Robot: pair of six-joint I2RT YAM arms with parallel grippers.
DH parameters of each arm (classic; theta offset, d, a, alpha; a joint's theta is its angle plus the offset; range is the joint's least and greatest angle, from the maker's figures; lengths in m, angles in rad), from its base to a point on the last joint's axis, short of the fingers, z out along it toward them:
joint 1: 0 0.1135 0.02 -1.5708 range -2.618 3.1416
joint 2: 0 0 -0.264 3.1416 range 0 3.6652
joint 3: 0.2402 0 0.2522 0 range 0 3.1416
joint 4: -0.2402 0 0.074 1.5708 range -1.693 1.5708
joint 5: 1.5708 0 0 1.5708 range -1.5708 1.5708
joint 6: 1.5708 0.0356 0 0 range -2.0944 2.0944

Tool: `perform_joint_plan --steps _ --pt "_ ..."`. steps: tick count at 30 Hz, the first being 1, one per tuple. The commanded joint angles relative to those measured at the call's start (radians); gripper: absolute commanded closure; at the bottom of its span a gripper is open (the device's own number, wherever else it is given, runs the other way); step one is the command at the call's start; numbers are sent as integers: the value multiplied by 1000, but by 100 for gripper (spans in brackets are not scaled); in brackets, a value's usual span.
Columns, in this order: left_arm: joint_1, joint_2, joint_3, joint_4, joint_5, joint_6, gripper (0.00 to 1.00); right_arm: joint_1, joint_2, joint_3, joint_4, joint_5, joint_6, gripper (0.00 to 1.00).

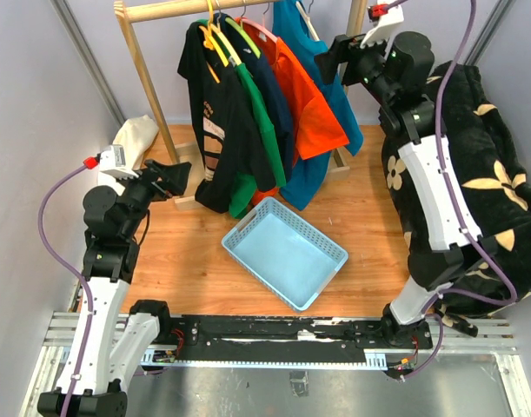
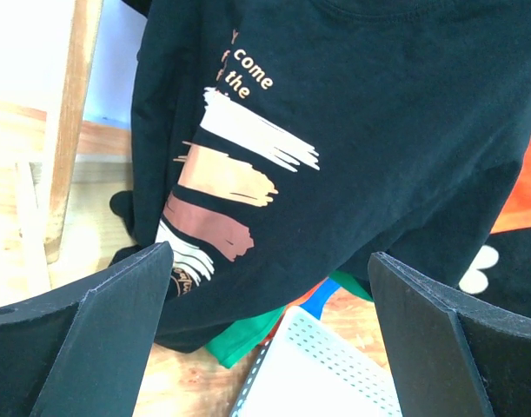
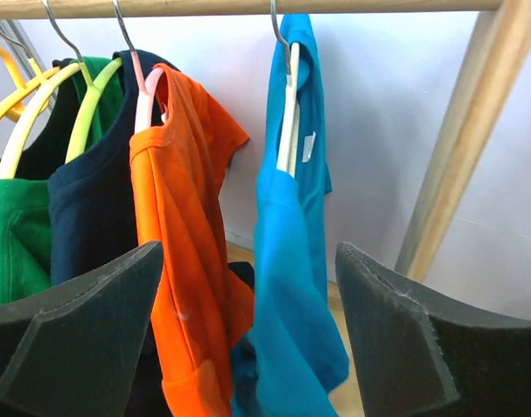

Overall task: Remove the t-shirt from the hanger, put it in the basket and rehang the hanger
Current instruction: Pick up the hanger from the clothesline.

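1. The blue t-shirt [image 3: 291, 261] hangs on a white hanger [image 3: 288, 122] at the right end of the row, its hook over the wooden rail [image 3: 248, 7]. It hangs apart from the other shirts and near the rack's right post [image 3: 456, 148].
2. The right gripper [image 3: 248, 261] is raised to the level of the shirts with its jaws apart. In the wrist view, the blue t-shirt and the orange t-shirt [image 3: 182, 243] show between the fingers. No cloth is clamped, and whether a finger brushes the blue shirt cannot be told.
3. From the top view, the right gripper [image 1: 328, 57] sits just beside the blue t-shirt [image 1: 345, 117], at its upper right side.
4. To the left of the orange t-shirt, which is on a pink hanger [image 3: 143, 100], come a navy t-shirt [image 3: 87, 217], a green t-shirt [image 3: 13, 226] and a black t-shirt [image 1: 217, 130] at the far left.
5. The left gripper [image 2: 269, 252] is low, with its jaws wide apart and holding nothing. It faces the printed front of the black t-shirt [image 2: 378, 130].
6. A light blue basket [image 1: 285, 254] lies on the wooden floor in front of the rack, below the shirt hems.
7. A black flowered blanket [image 1: 500, 174] is heaped on the right, behind the right arm.
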Motion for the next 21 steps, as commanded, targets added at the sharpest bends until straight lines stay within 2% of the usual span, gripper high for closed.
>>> perform_joint_plan --steps 1,6,10,21 --pt "6 -7 31 -18 40 17 0 32 70 130 -85 54 -28 20" --pt "6 -23 13 -12 43 16 0 46 74 62 -3 67 -53 23" --pt "6 -36 1 -4 42 14 0 48 72 -3 70 77 -61 31" --pt "6 -44 -27 30 46 2 0 57 63 -114 195 101 -68 44"
